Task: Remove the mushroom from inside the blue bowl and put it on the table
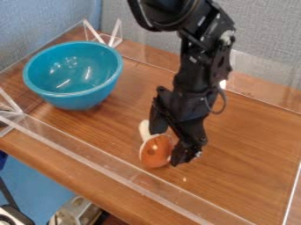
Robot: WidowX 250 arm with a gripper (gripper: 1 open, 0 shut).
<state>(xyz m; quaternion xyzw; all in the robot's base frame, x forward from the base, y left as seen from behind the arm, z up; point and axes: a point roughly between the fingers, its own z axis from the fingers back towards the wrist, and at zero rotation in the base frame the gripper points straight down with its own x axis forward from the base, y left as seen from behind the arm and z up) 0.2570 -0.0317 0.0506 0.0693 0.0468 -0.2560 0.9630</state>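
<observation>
The mushroom (pixel 153 151) lies on its side on the table (pixel 253 149), low in the middle of the frame, well apart from the blue bowl (pixel 73 76) at upper left. The gripper (pixel 170 146) points down over it, fingers spread apart around the cap.

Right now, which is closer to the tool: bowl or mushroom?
The mushroom: orange cap, lying on the table right at the tool. The blue bowl sits well apart, far left, empty.
</observation>
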